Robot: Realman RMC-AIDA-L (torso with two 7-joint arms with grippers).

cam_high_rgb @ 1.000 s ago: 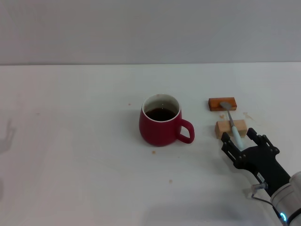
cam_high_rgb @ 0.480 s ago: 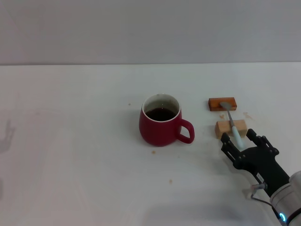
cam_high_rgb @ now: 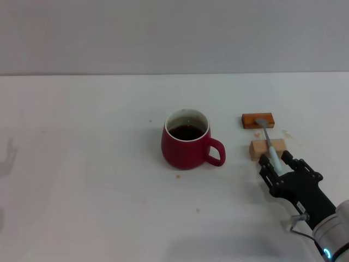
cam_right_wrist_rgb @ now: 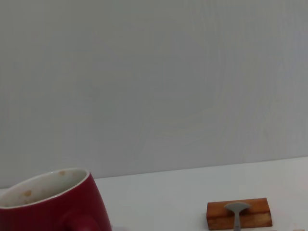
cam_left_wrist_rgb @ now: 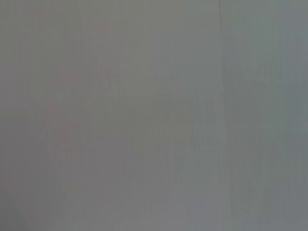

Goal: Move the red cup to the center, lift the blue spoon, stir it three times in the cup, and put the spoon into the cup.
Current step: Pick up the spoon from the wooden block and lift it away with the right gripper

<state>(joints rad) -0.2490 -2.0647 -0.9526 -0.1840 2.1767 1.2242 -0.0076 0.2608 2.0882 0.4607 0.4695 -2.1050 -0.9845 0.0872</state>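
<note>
The red cup [cam_high_rgb: 185,148] holds dark liquid and stands mid-table, its handle turned toward the right; its rim also fills a corner of the right wrist view [cam_right_wrist_rgb: 48,202]. The blue spoon [cam_high_rgb: 269,140] lies across two wooden blocks, its grey bowl [cam_right_wrist_rgb: 236,208] on the farther one. My right gripper [cam_high_rgb: 276,159] sits low at the near end of the pale handle, open, with a finger on each side of it and a narrow gap. The left gripper is out of view.
An orange-brown block [cam_high_rgb: 258,120] and a tan block [cam_high_rgb: 267,148] prop the spoon up, right of the cup. The white table [cam_high_rgb: 87,164] carries a few small brown specks. The left wrist view is a blank grey.
The right gripper's fingers have drawn closer together around the spoon handle. Spoon and cup have not moved.
</note>
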